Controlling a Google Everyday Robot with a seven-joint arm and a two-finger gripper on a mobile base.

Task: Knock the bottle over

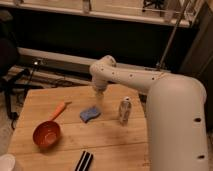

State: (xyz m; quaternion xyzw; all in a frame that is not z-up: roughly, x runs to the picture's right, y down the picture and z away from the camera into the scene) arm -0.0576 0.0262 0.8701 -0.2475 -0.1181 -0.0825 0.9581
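Note:
The bottle (125,110) is slim and silvery-grey with a pale cap. It stands upright on the wooden table (60,150), right of centre. My white arm comes in from the right and bends over the table's far edge. My gripper (98,90) hangs down from the bend, above the far part of the table. It is behind and to the left of the bottle, apart from it, and nothing shows in it. A blue sponge (90,114) lies in front of the gripper, to the left of the bottle.
An orange-red scoop (46,134) with an orange handle lies at the left. A black ridged block (84,161) sits at the front edge. A white object (7,163) is at the front left corner. A dark chair (7,60) stands to the left.

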